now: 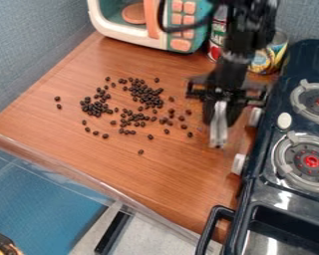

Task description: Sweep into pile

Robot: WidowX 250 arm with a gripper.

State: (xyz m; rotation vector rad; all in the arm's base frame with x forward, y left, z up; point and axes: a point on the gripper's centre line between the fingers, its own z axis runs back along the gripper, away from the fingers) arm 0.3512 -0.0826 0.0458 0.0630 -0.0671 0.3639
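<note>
Beans [148,95]: dark, small, rounded; scattered in loose clumps, centre to left of frame. Gripper [220,119]: black, right of the beans; clenched, holding the strip. Strip [218,134]: silvery, narrow, shiny, beneath it. Likely faults: beans slipping past so slim an edge; a brisk stroke rolling strays over the counter's front edge, lower left; a wide swing knocking the white knob [239,164]. Counter [135,174]: smooth, reddish-brown wood grain. Stove [260,187]: glossy black, right; ring-shaped burners.
</note>
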